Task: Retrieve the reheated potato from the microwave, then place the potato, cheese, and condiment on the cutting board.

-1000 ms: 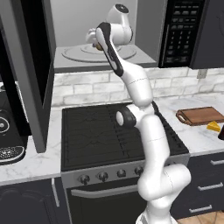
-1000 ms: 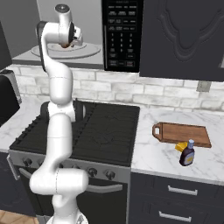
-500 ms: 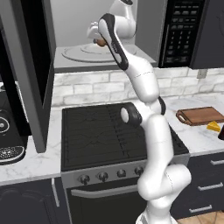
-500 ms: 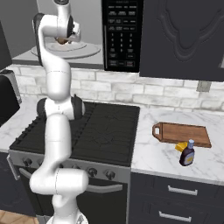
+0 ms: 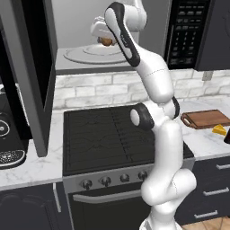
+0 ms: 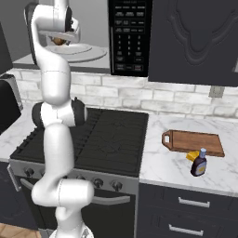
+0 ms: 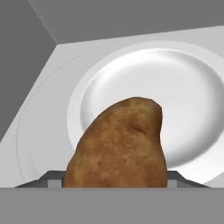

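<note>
My gripper [image 7: 114, 179] is shut on the brown potato [image 7: 120, 146], which bulges up between the two fingertips. It hangs just above the white plate [image 7: 183, 87] on the glass turntable inside the open microwave [image 5: 184, 31]. From the base views, the potato [image 5: 106, 41] [image 6: 58, 41] sits in the hand over the plate [image 5: 90, 55]. On the counter to the right lies the cutting board [image 6: 195, 142] [image 5: 209, 119]. Beside its near edge are the yellow cheese [image 6: 192, 156] [image 5: 219, 130] and the dark condiment [image 6: 199, 163] bottle.
The microwave door [image 5: 31, 67] stands swung open at the left. A black stove [image 5: 108, 134] lies below the microwave, with my arm rising over it. A dark coffee machine [image 5: 9, 134] stands on the left counter. Dark cabinets [image 6: 195, 37] hang above the cutting board.
The upper arm has risen and the hand has shifted slightly inside the microwave, with the potato still in its grip.
</note>
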Robot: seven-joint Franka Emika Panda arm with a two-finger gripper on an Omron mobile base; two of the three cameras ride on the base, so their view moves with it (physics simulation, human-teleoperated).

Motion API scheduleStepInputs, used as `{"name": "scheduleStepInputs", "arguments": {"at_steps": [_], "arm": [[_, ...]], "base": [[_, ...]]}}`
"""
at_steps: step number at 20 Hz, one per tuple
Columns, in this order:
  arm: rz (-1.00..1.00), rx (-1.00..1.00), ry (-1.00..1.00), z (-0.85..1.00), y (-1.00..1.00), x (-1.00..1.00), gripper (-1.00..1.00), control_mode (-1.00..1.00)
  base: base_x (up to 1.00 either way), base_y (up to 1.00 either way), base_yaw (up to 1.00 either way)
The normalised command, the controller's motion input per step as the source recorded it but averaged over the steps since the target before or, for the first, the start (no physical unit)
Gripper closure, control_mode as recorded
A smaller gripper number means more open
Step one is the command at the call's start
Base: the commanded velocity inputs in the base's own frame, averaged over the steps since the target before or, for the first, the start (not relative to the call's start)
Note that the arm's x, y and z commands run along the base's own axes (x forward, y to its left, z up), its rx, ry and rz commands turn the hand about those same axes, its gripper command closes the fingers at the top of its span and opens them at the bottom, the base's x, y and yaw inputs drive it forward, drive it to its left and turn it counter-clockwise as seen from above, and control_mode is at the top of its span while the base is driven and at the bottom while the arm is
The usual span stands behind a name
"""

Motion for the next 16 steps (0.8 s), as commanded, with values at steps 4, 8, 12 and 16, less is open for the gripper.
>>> {"name": "scheduleStepInputs", "arguments": {"at_steps": [4,8,12,16], "arm": [[0.06,0.07,0.00,-0.13,-0.05,-0.83,1.00,-1.00],[0.07,0.09,0.00,-0.05,-0.09,-0.83,1.00,-1.00],[0.08,0.08,0.00,-0.11,-0.12,-0.86,1.00,-1.00],[0.09,0.05,0.00,-0.25,-0.11,-0.91,1.00,-1.00]], "base": [[0.00,0.00,0.00],[0.00,0.00,0.00],[0.00,0.00,0.00],[0.00,0.00,0.00]]}}
